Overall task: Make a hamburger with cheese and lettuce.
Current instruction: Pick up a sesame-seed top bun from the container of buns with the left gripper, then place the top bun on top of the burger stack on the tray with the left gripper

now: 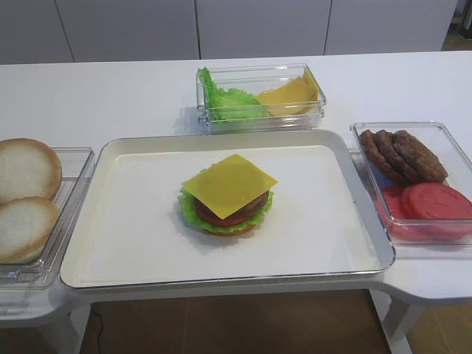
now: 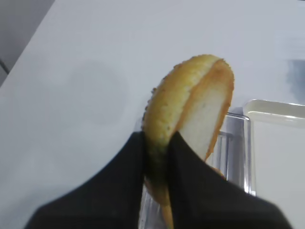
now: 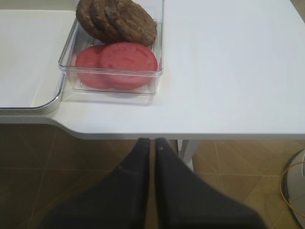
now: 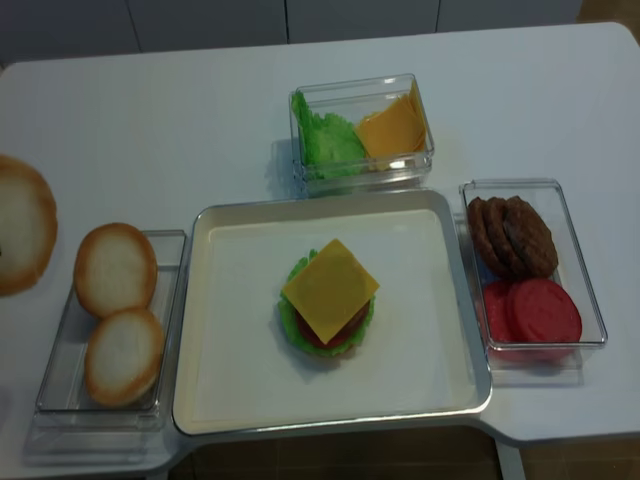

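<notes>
The hamburger sits in the middle of the cream tray, with the square yellow cheese on top, over patty and tomato. The ruffled lettuce frills out around the bun base. In the left wrist view my left gripper is shut on the edge of a sesame bun top, held on its side above the table left of the tray. From above, that bun shows at the far left edge. My right gripper is shut and empty, higher than the table top.
A clear bin left of the tray holds two pale bun halves. A back bin holds loose green leaves and yellow slices. The right bin holds brown patties and red tomato slices.
</notes>
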